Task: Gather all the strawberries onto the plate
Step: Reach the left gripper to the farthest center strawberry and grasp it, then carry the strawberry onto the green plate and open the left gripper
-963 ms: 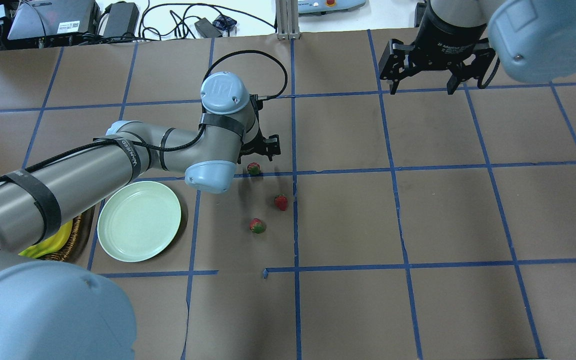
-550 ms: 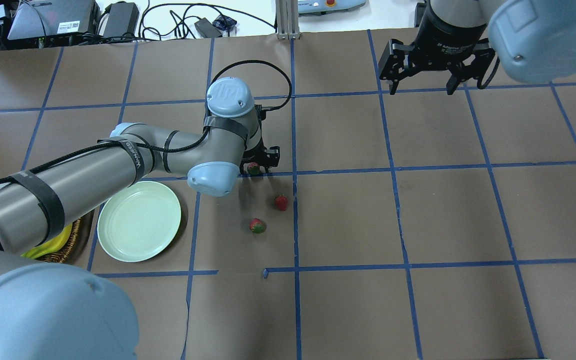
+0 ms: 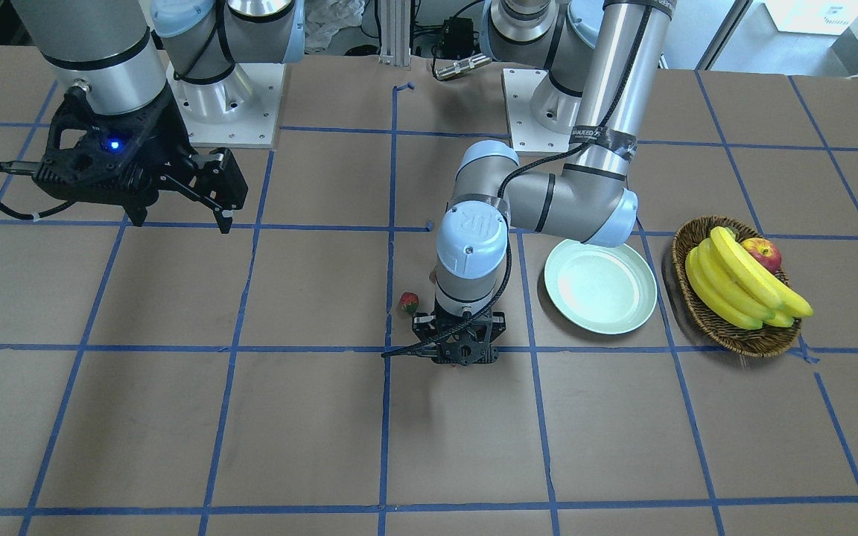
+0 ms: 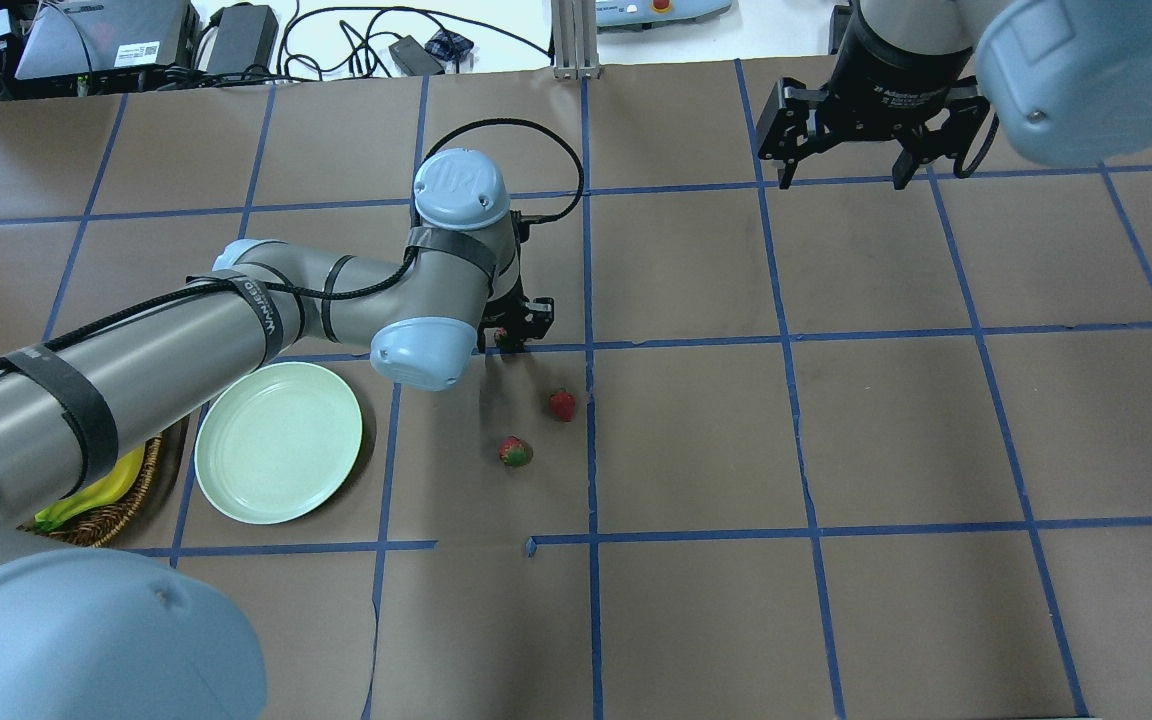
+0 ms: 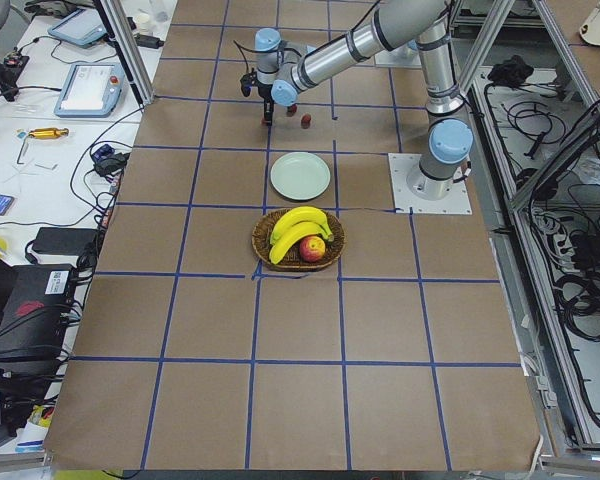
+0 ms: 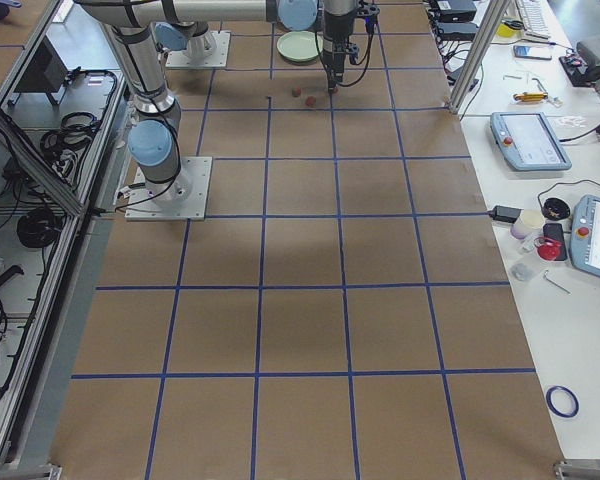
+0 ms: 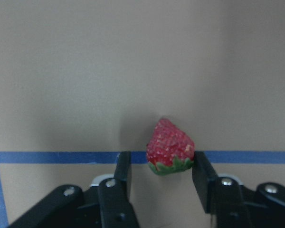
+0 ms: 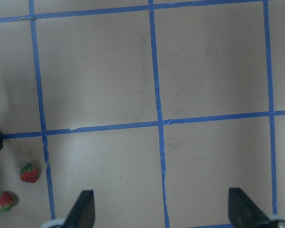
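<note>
Left gripper (image 7: 160,164) is down at table level, just left of centre in the overhead view. Its jaws stand at a narrow gap straddling strawberry 1 (image 7: 170,145). In the wrist view the right-hand finger (image 7: 202,183) touches the berry and the left-hand one stands just clear, so it is not clamped yet. The berry lies on the blue tape line, cap toward the camera.

Right gripper (image 4: 844,170) hangs at upper right of the overhead view with its jaws wide and nothing in them.

Count:
- 3 strawberries: 1 between the jaws, 2 loose on the paper just below it, strawberry 2 (image 4: 562,404) and strawberry 3 (image 4: 514,452)
- 1 plate (image 4: 279,442), lower left of the berries, with 0 berries on it
- 1 basket (image 3: 727,336) beyond the plate, holding a bunch of bananas (image 3: 734,283) and 1 apple (image 3: 762,251)

Handling, as a judgement: the berry looks light, soft and easy to bruise, and its tapered shape would tend to squirt out of a pinch near the tip. Best hold is across the widest part just under the cap, with low force — enough to lift, not enough to crush.
</note>
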{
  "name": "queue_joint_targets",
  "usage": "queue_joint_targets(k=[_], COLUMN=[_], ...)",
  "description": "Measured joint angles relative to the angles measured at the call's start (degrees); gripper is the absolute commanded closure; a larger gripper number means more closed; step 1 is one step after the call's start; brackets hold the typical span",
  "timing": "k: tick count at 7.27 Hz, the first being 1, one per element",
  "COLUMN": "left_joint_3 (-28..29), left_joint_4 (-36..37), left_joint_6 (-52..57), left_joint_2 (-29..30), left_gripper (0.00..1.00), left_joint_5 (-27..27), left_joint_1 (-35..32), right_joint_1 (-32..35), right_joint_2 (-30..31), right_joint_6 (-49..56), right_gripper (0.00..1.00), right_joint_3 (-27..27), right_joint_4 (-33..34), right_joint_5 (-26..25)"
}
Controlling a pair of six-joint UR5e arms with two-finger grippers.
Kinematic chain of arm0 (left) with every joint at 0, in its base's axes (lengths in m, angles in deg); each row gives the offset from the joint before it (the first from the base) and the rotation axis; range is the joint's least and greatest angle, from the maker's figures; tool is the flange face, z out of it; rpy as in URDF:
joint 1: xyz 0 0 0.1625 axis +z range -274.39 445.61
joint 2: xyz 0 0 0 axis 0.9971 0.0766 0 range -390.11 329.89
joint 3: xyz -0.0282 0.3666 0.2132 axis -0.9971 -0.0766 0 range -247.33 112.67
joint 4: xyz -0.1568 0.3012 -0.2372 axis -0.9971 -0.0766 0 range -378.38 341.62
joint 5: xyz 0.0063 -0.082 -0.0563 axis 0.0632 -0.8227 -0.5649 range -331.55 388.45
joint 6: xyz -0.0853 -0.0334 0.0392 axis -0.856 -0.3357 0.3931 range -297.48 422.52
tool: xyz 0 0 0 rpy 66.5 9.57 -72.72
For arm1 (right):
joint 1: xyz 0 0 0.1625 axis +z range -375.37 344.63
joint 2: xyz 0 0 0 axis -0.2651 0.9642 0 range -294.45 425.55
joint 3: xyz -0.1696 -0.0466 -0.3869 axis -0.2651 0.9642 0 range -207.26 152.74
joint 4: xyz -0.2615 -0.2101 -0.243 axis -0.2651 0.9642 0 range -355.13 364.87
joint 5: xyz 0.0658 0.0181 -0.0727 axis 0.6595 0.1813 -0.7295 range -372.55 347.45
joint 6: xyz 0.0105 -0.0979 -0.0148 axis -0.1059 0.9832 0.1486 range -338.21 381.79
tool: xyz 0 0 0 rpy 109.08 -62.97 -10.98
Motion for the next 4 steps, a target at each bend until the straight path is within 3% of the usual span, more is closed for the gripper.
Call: queue_joint_targets(k=[1, 2, 4], left_joint_3=[0.1, 0.3, 0.4], left_joint_4=[0.3, 0.7, 1.0], left_joint_6=[0.0, 0.1, 0.4], left_joint_2=[0.3, 0.7, 0.8], left_gripper=[0.58, 0.97, 1.00], left_joint_5=[-0.1, -0.3, -0.6], left_joint_1=[0.0, 0.0, 0.0], right_joint_1=[0.0, 0.0, 0.0], right_joint_2=[0.0, 0.0, 0.0], right_joint_6=[0.0, 0.1, 0.0], right_gripper=[0.00, 0.00, 0.00], right_joint_3=[0.0, 0.0, 0.0], right_joint_4=[0.0, 0.0, -0.1], right_joint_5=[0.0, 0.0, -0.1])
